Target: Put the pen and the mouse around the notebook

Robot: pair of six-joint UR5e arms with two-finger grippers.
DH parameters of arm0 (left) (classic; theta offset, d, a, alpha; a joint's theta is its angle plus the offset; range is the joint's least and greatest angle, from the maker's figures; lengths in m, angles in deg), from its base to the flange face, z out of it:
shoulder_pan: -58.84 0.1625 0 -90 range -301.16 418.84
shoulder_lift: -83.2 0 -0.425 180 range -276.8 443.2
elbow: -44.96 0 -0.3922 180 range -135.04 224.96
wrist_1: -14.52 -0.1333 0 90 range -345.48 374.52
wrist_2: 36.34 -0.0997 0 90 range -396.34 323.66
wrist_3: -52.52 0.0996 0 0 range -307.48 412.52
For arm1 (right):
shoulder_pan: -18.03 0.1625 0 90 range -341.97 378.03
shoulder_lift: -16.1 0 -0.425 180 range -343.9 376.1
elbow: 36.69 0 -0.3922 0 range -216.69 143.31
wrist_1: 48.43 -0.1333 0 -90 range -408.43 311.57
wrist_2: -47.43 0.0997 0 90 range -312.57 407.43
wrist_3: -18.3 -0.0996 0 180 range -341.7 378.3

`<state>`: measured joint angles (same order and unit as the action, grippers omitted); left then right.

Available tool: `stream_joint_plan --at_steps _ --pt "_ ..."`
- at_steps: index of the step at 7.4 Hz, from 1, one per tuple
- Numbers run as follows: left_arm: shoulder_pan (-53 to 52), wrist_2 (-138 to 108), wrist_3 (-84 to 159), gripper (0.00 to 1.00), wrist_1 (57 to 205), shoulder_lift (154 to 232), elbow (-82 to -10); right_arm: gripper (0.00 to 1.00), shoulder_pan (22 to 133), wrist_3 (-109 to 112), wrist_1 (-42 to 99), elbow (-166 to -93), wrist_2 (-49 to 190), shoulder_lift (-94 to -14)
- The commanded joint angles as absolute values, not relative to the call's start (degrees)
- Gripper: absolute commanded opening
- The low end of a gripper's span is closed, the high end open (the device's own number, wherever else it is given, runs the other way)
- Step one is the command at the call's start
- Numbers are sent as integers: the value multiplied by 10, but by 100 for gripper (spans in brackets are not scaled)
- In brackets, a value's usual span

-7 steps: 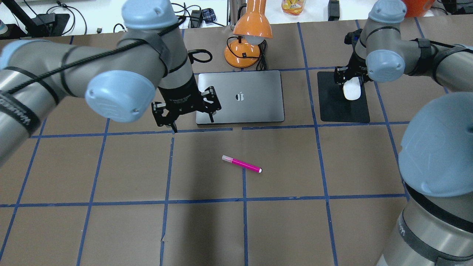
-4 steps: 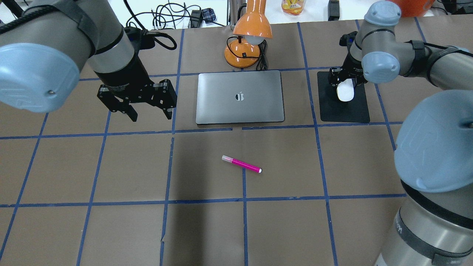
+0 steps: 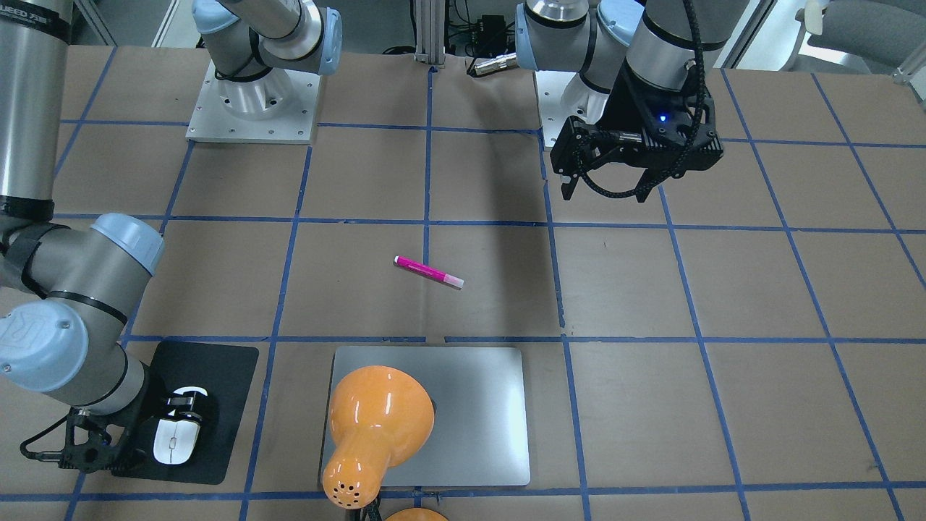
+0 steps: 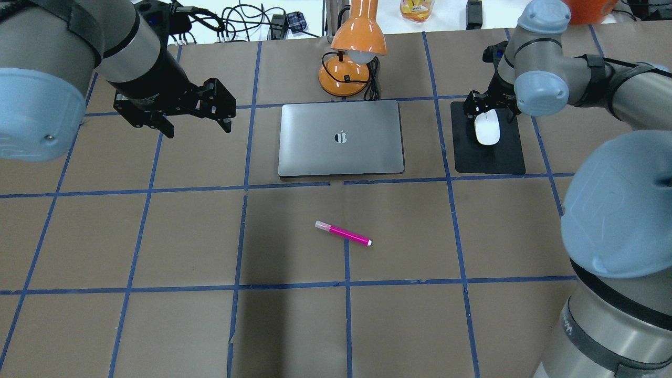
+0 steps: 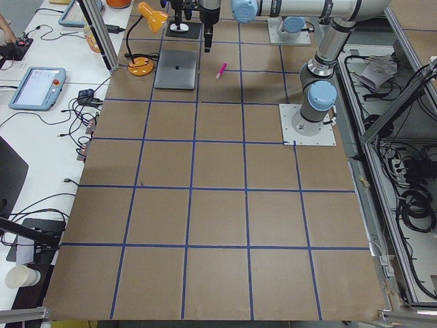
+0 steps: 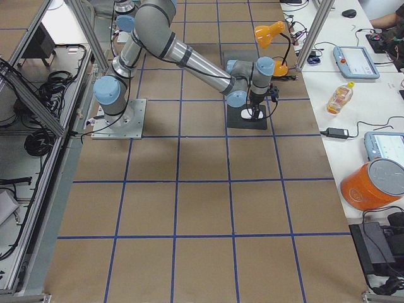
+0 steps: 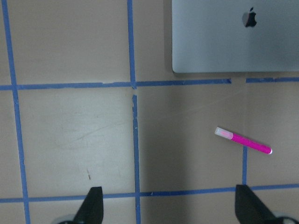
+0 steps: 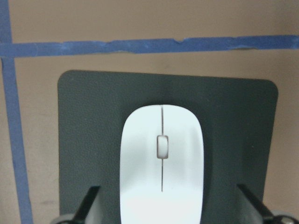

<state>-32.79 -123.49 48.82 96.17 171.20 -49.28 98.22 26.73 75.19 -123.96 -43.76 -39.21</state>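
Front-facing view: the pen (image 3: 428, 272) lay alone on the brown surface (image 3: 723, 289), at 12 o'clock of the notebook (image 3: 477, 427) and clearly apart from it. The left end effector (image 3: 608, 189) hung at 2 o'clock of the pen, jaws spread, nothing in them. Down at 8 o'clock, the mouse (image 3: 176, 439) sat on the black mat (image 3: 228, 376).

Overhead view: the left end effector hovered at 9 o'clock of the notebook. The pen was at 6 o'clock, the mat and mouse at 3 o'clock. The right end effector (image 4: 487, 116) stood over the mouse.

Left wrist view: 2 dark fingertips sat wide apart with bare surface between them. The pen lay slanted at 4 o'clock of centre, its pale end pointing to 10 o'clock.

Right wrist view: the mouse was centred between 2 spread fingers. Mat showed on both sides, so they were open with no contact.

The mouse looked settled, so I judged the pen the job in hand. Done well, the left wrist turns so the jaws cross the slim barrel squarely. It then drops over the magenta middle, closes low, and lays the pen just beside a notebook edge.
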Motion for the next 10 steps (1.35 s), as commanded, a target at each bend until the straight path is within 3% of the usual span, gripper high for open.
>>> stream_joint_plan --at_steps 1,5,10 --pt "-327 -1236 482 100 954 1713 -493 100 984 267 675 -1241 -456 -462" --pt "-327 -1235 484 100 955 1713 -493 100 1019 264 477 -1247 -452 -642" --pt "-326 -1236 486 100 959 1713 -494 100 1050 202 371 -1250 -424 -722"
